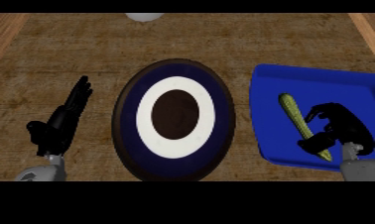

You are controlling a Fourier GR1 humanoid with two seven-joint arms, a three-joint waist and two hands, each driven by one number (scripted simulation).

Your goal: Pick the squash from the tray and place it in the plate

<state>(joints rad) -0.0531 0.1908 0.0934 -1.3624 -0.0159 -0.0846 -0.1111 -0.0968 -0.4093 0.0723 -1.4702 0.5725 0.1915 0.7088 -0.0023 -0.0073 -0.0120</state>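
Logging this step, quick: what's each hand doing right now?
Left hand: open, fingers straight, holding nothing.
Right hand: fingers curled beside the squash on the blue tray; whether it grips cannot be told.

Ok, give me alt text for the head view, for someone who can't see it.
The right hand curls beside a yellow-green squash lying in a blue tray at the right of a wooden counter. A dark blue and white plate sits in the middle, bare. The left hand rests open at the left.
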